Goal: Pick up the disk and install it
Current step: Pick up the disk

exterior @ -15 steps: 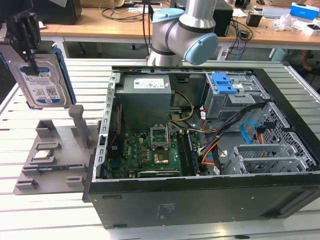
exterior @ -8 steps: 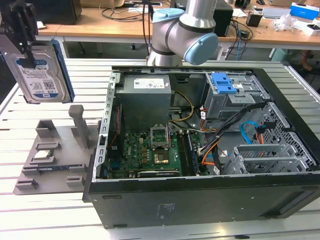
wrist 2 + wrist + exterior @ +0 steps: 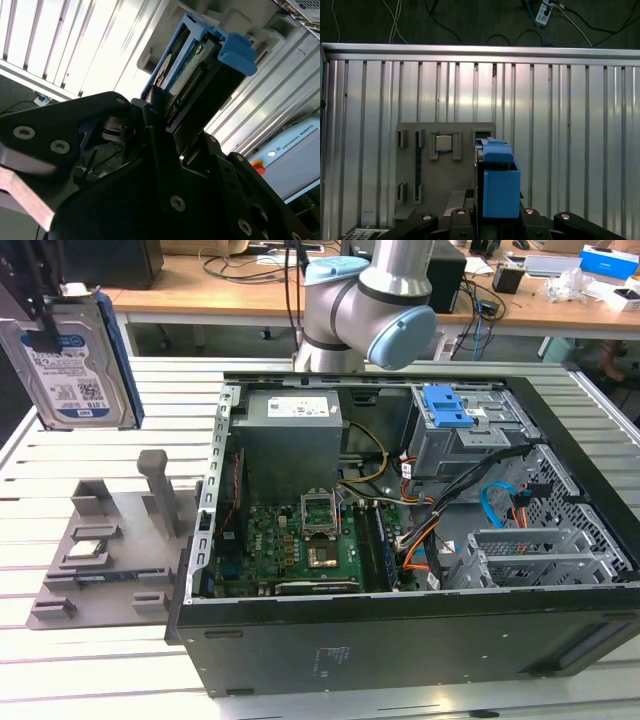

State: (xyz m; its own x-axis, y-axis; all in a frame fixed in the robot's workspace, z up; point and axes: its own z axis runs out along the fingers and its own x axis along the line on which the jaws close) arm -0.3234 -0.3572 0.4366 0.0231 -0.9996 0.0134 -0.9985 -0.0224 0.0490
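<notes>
- Exterior view: grips the disk in the hand, which is closed on the disk's upper end. Carries it raised clear of the surface, near the edge at the exterior view's left.
- Hangs with the long axis running straight down from the hand, labelled face toward the camera and a blue rail along the side nearer the case.
- Hovers over the grey fixture without touching it. Leaves the open computer case well apart toward the exterior view's right, with its blue-latched drive cage in the far part of the case.
- Second wrist view: shows the black fingers pressed against the disk from both sides, with no gap to be seen. Points the connector edge toward the hand and the blue rail away from it.
- First wrist view: looks along the blue rail straight out from the hand toward the slatted surface. Places the grey fixture, a chip seated in it, to the left of the disk, partly behind it and apart from it.
</notes>
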